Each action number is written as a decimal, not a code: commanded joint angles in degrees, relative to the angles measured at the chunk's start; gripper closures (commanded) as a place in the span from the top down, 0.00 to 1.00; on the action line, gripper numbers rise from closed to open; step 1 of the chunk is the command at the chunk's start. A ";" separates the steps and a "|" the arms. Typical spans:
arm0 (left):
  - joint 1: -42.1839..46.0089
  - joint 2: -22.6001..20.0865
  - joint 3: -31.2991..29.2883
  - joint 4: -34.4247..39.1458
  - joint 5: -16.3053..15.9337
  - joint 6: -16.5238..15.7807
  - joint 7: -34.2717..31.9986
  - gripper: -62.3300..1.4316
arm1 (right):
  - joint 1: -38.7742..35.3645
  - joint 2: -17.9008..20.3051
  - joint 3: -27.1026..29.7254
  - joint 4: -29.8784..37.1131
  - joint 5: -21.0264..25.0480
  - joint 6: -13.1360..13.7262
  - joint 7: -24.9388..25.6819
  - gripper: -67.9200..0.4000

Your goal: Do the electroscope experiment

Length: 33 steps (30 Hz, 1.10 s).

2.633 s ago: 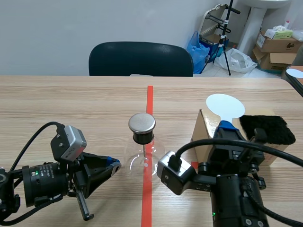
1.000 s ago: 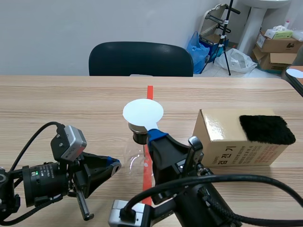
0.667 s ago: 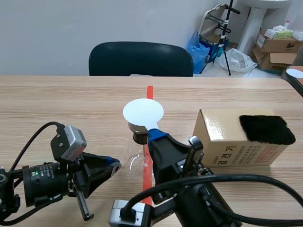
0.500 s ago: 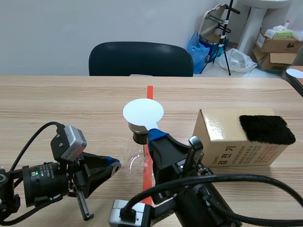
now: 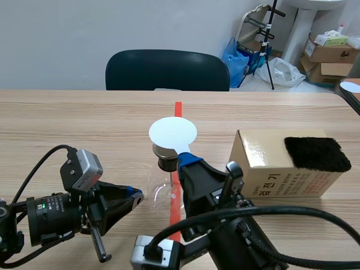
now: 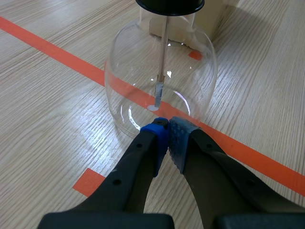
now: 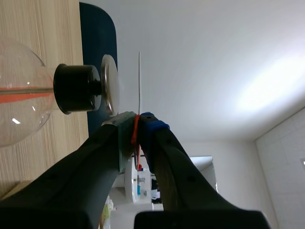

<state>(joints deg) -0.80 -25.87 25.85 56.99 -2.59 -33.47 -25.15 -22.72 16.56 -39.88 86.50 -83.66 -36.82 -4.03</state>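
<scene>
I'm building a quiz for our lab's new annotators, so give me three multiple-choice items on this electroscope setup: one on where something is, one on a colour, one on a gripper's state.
1. Where is the white disc relative to the electroscope's metal cap? A. held above it; B. lying beneath it; C. leaning on its side.
2. What colour is the cloth on the cardboard box? A. white; B. black; C. orange.
3. How does the left gripper stand? A. wide open; B. shut on the disc; C. shut on nothing.
Answers: 1 A, the right wrist view shows the disc, held by the right gripper, over the cap with a gap between. 2 B, the scene view shows it black. 3 C, its tips meet with nothing between them, by the glass flask.
</scene>
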 commanded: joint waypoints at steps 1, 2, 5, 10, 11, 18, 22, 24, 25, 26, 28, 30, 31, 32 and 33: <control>-0.33 0.42 -0.15 1.20 -0.79 -0.13 -0.85 0.07 | 0.79 0.26 0.04 0.90 -0.04 -0.59 -1.22 0.02; -0.33 0.42 -0.15 1.20 -0.79 -0.13 -0.85 0.07 | 0.79 0.26 0.04 0.90 -0.04 -0.59 -2.01 0.02; -0.33 0.39 -0.15 1.20 -0.79 -0.11 -0.83 0.07 | 0.79 0.26 0.04 0.90 -0.04 -0.59 -5.38 0.02; -0.33 0.39 -0.15 1.20 -0.79 -0.11 -0.83 0.07 | 0.79 0.26 0.04 0.90 -0.04 -0.59 -13.20 0.02; -0.33 0.39 -0.15 1.20 -0.79 -0.11 -0.83 0.07 | 0.79 0.26 0.04 0.90 -0.04 -0.59 -14.86 0.02; -0.33 0.39 -0.15 1.20 -0.79 -0.11 -0.85 0.07 | 0.79 0.26 0.07 0.90 -0.04 -0.59 -23.96 0.02; -0.33 0.39 -0.15 1.20 -0.79 -0.11 -0.85 0.07 | 0.79 0.26 0.07 0.90 -0.04 -0.59 -27.56 0.02; -0.33 0.39 -0.15 1.20 -0.79 -0.11 -0.85 0.07 | 0.79 0.26 0.07 0.90 -0.04 -0.59 -28.79 0.02; -0.33 0.39 -0.15 1.20 -0.79 -0.11 -0.85 0.07 | 0.79 0.26 0.07 0.90 -0.04 -0.59 -29.18 0.02; -0.33 0.39 -0.15 1.20 -0.79 -0.11 -0.85 0.07 | 0.79 0.26 0.07 0.90 -0.04 -0.59 -29.29 0.02; -0.33 0.39 -0.15 1.20 -0.79 -0.11 -0.85 0.07 | 0.79 0.28 0.07 0.90 -0.04 -0.59 -29.29 0.02; -0.33 0.39 -0.15 1.20 -0.79 -0.11 -0.85 0.07 | 0.79 0.57 0.04 0.90 -0.04 -0.59 -29.20 0.02; -0.33 0.39 -0.15 1.20 -0.79 -0.11 -0.85 0.07 | 0.79 0.76 0.04 0.87 -0.04 -0.59 -29.07 0.02; -0.33 0.39 -0.15 1.20 -0.79 -0.11 -0.85 0.07 | 0.79 0.96 0.04 0.87 -0.04 -0.59 -29.07 0.02; -0.33 0.39 -0.15 1.20 -0.79 -0.11 -0.85 0.07 | 0.79 1.09 0.04 0.87 -0.04 -0.59 -29.05 0.02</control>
<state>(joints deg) -0.80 -25.87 25.85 56.99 -2.59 -33.47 -25.15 -22.72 16.88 -39.88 86.50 -83.66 -36.82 -32.88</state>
